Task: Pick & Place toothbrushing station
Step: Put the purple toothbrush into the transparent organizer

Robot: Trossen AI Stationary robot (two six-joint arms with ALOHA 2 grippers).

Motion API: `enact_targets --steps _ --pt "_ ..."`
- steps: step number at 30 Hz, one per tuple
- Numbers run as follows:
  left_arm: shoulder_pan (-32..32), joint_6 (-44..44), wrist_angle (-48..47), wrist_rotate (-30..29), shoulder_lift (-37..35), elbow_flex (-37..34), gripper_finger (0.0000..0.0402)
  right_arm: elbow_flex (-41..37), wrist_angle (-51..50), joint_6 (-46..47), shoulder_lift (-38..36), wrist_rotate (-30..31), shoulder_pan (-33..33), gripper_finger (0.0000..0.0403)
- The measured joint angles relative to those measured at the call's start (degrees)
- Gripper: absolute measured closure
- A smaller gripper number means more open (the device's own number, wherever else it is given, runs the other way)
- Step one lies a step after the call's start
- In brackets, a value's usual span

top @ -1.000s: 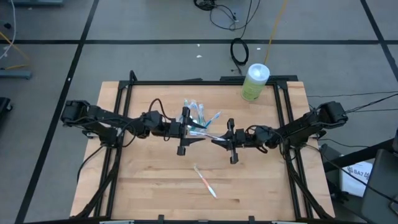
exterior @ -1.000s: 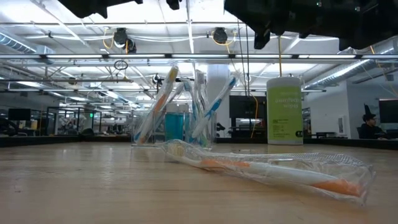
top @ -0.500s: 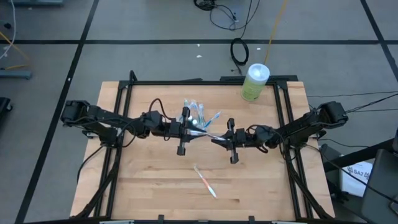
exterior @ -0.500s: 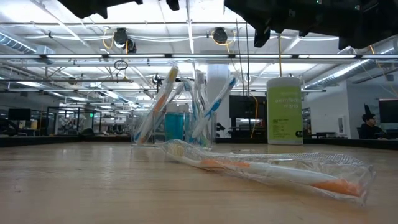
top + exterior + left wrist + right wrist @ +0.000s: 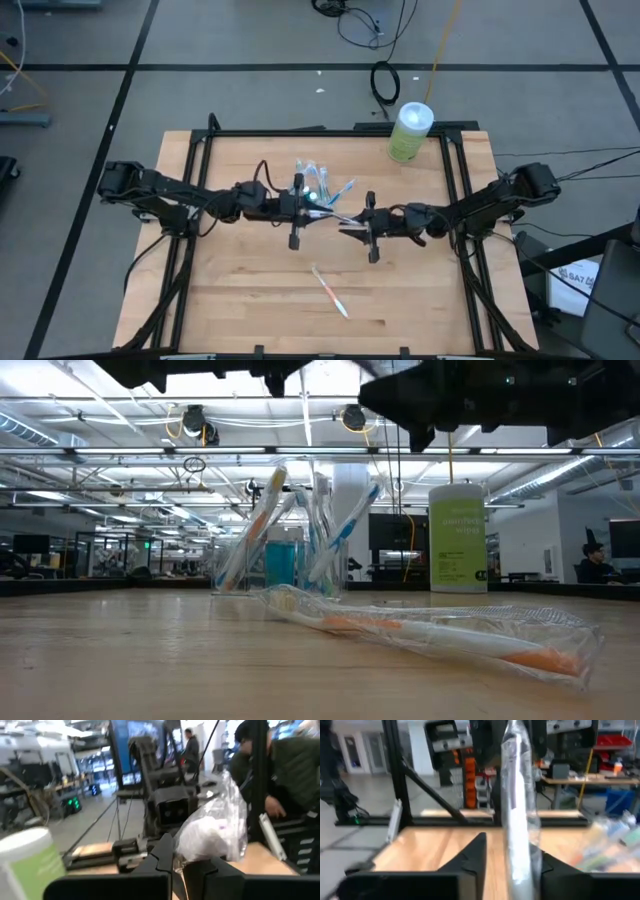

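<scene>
Jaws of my left gripper (image 5: 308, 211) are pinched together on the crinkled end of a thin white toothbrush in a clear plastic wrapper (image 5: 335, 216). My right gripper (image 5: 352, 224) has the other end between its jaws, but I can't tell if it's clamping or loose. Key relation: the wrapped toothbrush spans straight from one gripper to the other, long axis along the line between them, off the wood. The clear plastic cup of blue, green and orange toothbrushes (image 5: 320, 186) sits just beyond the left gripper's tip, so left is the nearer arm for the drop. My guess is the brush needs tipping upright to go in. A second wrapped orange-and-white toothbrush (image 5: 329, 291) lies flat on the pale wooden table (image 5: 240, 290), well apart on the near side. The pale-green canister with a white lid (image 5: 410, 132) is at the far edge, clear of the path.
</scene>
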Motion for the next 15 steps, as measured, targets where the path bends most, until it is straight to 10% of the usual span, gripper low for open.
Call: enact_targets --steps 15 --pt "0.7 -9.5 -42.1 -15.1 -18.2 3.1 0.0393 0.0 -36.2 7.0 -14.7 8.6 -0.3 0.023"
